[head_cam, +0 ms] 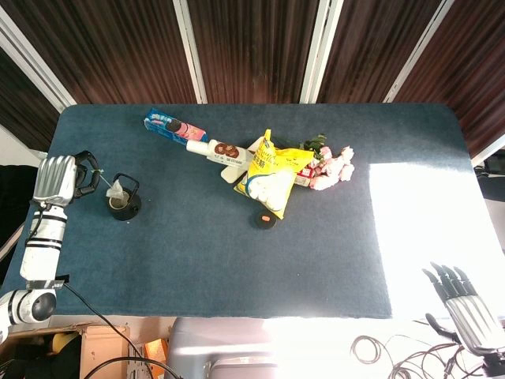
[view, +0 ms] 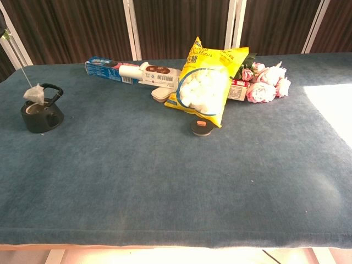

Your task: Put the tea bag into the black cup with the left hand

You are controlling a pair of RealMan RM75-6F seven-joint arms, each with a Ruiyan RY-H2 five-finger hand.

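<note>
A black cup (head_cam: 124, 204) (view: 40, 114) with a loop handle stands near the table's left edge. My left hand (head_cam: 61, 178) hovers just left of it and pinches the string of a tea bag (head_cam: 115, 189) (view: 33, 93). The pale bag hangs on the string just above the cup's mouth, not inside it. In the chest view only the string, the bag and a dark fingertip show; the rest of the left hand is out of frame. My right hand (head_cam: 464, 302) is at the lower right, off the table's corner, fingers spread and holding nothing.
Mid-table lie a blue biscuit pack (head_cam: 175, 129), a yellow marshmallow bag (head_cam: 271, 174), pink flowers (head_cam: 333, 167) and a small black round lid (head_cam: 266, 219). A bright sun patch (head_cam: 426, 229) covers the right side of the blue cloth.
</note>
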